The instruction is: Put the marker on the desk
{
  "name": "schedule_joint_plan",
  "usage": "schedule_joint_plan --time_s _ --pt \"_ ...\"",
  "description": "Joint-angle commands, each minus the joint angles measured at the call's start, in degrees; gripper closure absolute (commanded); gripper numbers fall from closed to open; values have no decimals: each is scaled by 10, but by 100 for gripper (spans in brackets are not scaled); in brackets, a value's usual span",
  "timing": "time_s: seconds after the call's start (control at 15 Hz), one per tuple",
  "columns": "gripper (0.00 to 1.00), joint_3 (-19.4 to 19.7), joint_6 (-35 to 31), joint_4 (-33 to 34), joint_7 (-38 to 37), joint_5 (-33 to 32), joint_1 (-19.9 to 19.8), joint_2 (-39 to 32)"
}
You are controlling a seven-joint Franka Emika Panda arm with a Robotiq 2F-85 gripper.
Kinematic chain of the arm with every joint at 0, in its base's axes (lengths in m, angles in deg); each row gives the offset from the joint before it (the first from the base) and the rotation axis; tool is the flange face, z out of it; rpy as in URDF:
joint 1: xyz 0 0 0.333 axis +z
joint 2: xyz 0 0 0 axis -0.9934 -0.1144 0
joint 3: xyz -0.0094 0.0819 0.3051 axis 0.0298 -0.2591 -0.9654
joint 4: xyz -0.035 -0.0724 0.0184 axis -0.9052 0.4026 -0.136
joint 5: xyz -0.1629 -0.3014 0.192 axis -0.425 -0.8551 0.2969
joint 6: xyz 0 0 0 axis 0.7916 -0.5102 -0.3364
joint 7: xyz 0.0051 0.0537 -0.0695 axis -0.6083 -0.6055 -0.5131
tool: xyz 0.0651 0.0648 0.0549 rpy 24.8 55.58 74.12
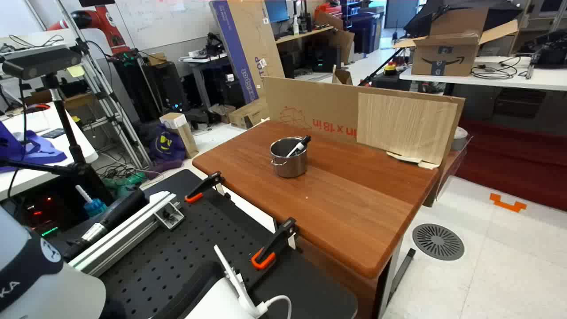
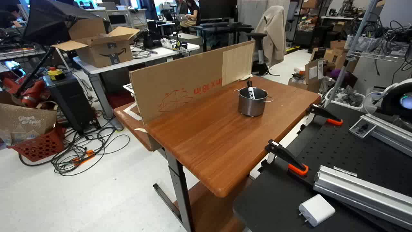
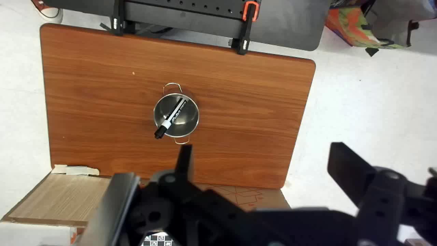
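The marker [image 3: 173, 115], with a dark body and whitish part, leans inside the metal cup [image 3: 187, 120], its black cap sticking out over the rim. In both exterior views the marker [image 1: 297, 147] [image 2: 251, 92] tilts out of the upright cup [image 1: 290, 167] [image 2: 251, 108]. The cup stands on the reddish-brown wooden desk [image 3: 245, 112], which also shows in both exterior views [image 1: 345, 208] [image 2: 206, 138]. My gripper [image 3: 262, 147] is open and empty in the wrist view, high above the desk, with cup and marker off to the left of its fingers. Neither exterior view shows the gripper.
A cardboard panel [image 1: 319, 104] stands upright along one long desk edge. Two orange-handled clamps [image 1: 273, 246] [image 1: 204, 187] grip the opposite edge beside the black perforated table [image 1: 150, 257]. A white charger [image 2: 317, 210] and aluminium rails [image 2: 360, 190] lie on that table.
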Motion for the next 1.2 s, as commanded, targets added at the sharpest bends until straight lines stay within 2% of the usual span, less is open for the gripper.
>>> schedule_joint_plan --time_s 0.0,0.33,0.8,1.13 --pt "0 -4 1 2 2 2 -5 0" --pt "0 -5 -6 3 -8 4 -7 -5" --pt "0 0 -114 -1 -62 16 -23 -80" --pt "0 21 -180 -12 -63 27 -44 -141"
